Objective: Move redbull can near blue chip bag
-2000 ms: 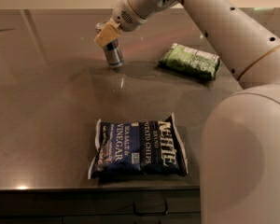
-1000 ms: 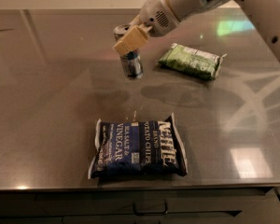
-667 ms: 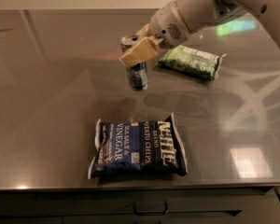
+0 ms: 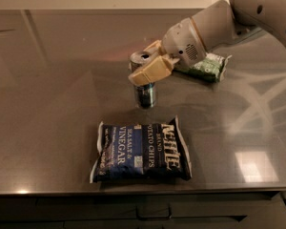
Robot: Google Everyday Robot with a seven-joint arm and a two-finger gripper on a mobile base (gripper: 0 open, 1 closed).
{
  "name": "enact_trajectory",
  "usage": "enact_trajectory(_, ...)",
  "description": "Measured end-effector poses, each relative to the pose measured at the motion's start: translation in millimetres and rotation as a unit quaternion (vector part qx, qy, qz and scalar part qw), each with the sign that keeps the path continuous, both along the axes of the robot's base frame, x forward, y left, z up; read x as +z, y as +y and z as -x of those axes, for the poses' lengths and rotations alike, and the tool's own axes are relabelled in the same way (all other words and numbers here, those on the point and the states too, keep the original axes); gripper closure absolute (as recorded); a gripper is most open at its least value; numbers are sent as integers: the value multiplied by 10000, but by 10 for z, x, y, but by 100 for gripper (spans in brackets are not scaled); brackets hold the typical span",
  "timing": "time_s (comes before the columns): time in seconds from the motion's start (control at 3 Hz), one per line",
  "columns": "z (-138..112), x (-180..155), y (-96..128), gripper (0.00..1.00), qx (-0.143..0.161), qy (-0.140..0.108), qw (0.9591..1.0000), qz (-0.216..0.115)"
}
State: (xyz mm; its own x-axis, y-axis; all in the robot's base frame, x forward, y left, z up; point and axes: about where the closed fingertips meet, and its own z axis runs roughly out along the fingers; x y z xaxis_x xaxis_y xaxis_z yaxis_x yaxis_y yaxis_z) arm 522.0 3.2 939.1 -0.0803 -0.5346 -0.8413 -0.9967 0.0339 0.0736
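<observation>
The redbull can [image 4: 145,93] stands upright between the fingers of my gripper [image 4: 147,67], which is shut on its upper part. The can's base is at or just above the steel counter; I cannot tell which. The blue chip bag [image 4: 140,150] lies flat near the counter's front edge, a short way in front of the can. My arm reaches in from the upper right.
A smaller green bag [image 4: 209,67] lies behind my wrist at the right, partly hidden by it. The steel counter [image 4: 52,80] stretches left and back. Its front edge [image 4: 133,191] runs just below the blue bag.
My gripper has carried the can from the back left of the counter forward and to the right, ending close behind the blue chip bag.
</observation>
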Motion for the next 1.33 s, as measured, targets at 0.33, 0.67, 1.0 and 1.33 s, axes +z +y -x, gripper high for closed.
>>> enact_trajectory(0.33,116,-41,-10,100,215,-70,9997,-120)
enact_trajectory(0.67,178,-108,-15,83,349,-109,9993,-123)
enact_trajectory(1.0,209,-186,-24,61,424,-90,9990,-127)
enact_trajectory(1.33,225,-257,-37,37,470,-75,9988,-134)
